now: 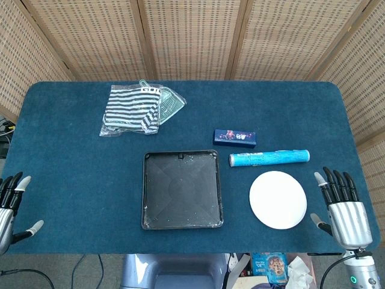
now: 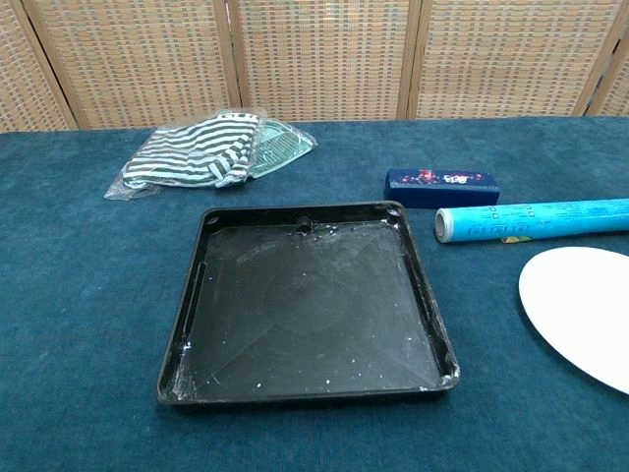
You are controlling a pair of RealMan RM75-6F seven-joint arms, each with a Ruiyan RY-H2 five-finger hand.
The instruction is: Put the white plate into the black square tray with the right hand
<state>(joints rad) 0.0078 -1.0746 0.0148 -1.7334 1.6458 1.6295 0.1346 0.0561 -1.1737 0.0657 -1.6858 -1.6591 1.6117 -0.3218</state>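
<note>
The white plate [image 1: 278,199] lies flat on the blue table near the front right; the chest view shows its left part [image 2: 580,310] at the frame's right edge. To its left sits the black square tray [image 1: 148,205], holding nothing but white specks, also seen in the chest view [image 2: 193,305]. My right hand [image 1: 341,211] hovers just right of the plate, fingers spread, holding nothing. Over the table's front left corner my left hand [image 1: 11,208] is likewise spread and holding nothing. Neither hand shows in the chest view.
A light blue tube [image 1: 269,158] lies just behind the plate, with a dark blue box [image 1: 234,138] behind it. A striped cloth in a clear bag [image 1: 135,109] rests at the back left. A woven screen stands behind the table.
</note>
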